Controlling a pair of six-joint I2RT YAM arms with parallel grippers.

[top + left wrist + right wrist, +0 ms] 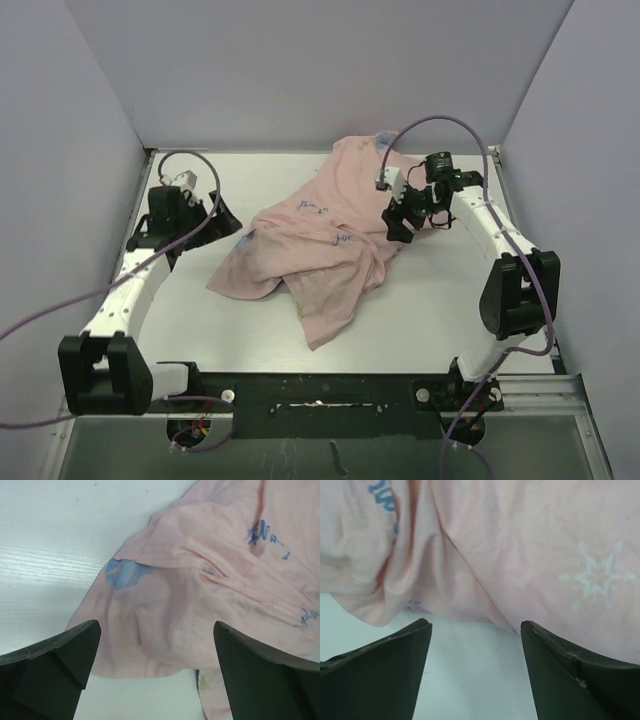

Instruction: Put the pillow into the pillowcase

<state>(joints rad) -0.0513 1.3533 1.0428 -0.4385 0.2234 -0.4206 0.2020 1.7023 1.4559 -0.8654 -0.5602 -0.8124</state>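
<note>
Pillowcase (320, 240) blue marks (265, 532) illegible; pillow perhaps hidden underneath.

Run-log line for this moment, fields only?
pillowcase: crumpled, pale side out | pillow: not visible | left gripper: open, by fabric's left edge | right gripper: open, by right edge

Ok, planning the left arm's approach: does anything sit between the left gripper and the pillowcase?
Nothing visible does. The open left gripper faces the crumpled left edge of the pillowcase, with only bare table between them. The pillow itself is not in view.
</note>
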